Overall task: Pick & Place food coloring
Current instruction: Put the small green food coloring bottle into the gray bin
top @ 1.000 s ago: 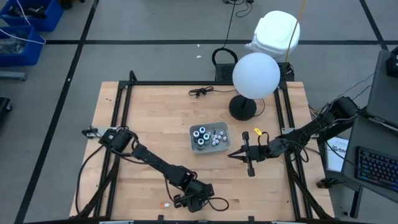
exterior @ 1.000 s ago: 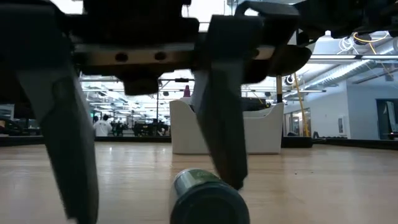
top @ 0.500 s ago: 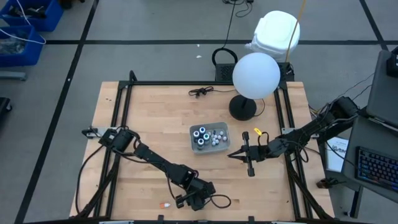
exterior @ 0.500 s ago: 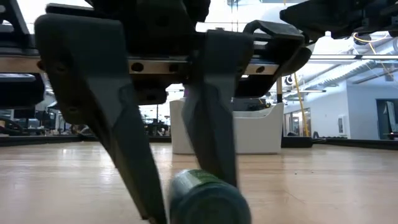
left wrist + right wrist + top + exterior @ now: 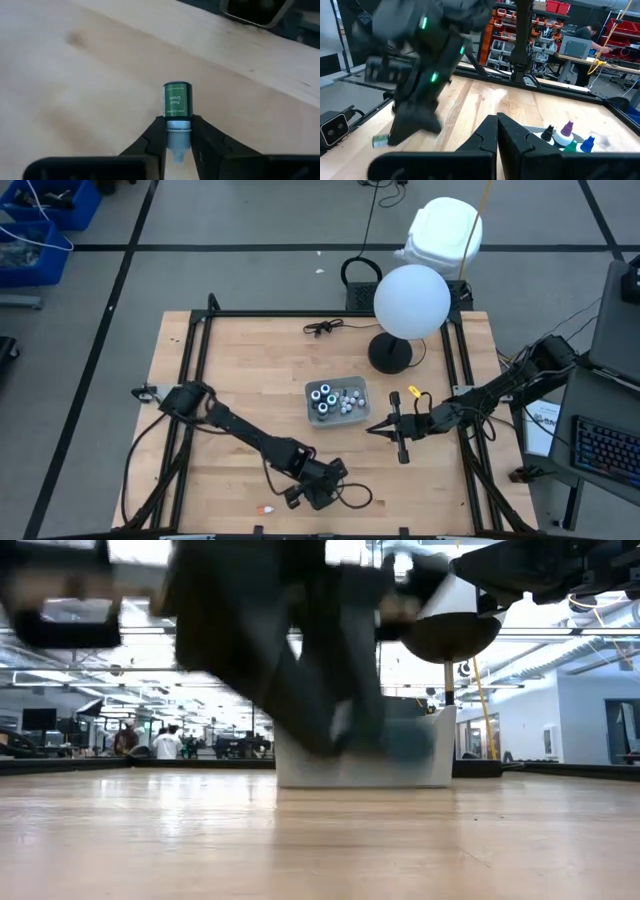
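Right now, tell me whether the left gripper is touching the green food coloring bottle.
Touching. In the left wrist view the left gripper has both fingers pressed against the neck of the green food coloring bottle, with no gap on either side.

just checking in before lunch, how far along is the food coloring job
Most bottles already sit in the grey tray mid-table. In hand: the left hand is clamped on a green bottle near the table's front edge. Left to do: carry it to the tray, then fetch the small orange bottle lying nearby. The right hand waits shut beside the tray.
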Action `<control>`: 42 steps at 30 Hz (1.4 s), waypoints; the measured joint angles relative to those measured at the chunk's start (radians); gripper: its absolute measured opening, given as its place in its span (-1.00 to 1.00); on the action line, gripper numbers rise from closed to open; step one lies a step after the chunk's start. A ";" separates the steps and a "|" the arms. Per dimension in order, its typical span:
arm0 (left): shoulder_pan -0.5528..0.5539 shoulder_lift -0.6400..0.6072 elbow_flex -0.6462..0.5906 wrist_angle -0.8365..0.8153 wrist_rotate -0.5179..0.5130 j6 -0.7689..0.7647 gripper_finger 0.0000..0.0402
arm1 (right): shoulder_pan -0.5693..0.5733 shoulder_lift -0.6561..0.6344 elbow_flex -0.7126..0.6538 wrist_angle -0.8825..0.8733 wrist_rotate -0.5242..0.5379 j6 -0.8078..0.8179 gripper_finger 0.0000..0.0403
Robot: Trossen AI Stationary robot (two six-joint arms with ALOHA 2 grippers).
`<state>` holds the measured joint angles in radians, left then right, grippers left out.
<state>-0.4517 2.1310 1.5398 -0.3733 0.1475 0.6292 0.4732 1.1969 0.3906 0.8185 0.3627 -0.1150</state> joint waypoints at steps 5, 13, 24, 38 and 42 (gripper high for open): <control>-0.017 -0.118 0.003 -0.083 -0.184 -0.086 -0.64 | 0.000 0.000 0.000 0.003 0.000 -0.001 -1.00; -0.031 -0.227 0.003 -0.189 -0.528 -0.073 -0.63 | 0.000 0.000 0.000 0.004 0.000 -0.002 -1.00; 0.085 -0.216 0.175 -0.365 -0.673 0.104 -0.68 | 0.000 0.000 0.000 0.011 0.005 0.001 -1.00; 0.283 -0.081 0.270 -0.315 -0.877 0.626 -0.68 | 0.059 -0.048 0.000 -0.097 0.457 0.024 -1.00; 0.293 -0.004 0.269 -0.219 -0.981 0.756 -0.68 | 0.145 -0.104 0.000 -0.157 0.653 0.015 -1.00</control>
<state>-0.1589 2.1275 1.8091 -0.5926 -0.8338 1.3850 0.6184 1.0932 0.3908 0.6612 1.0161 -0.1000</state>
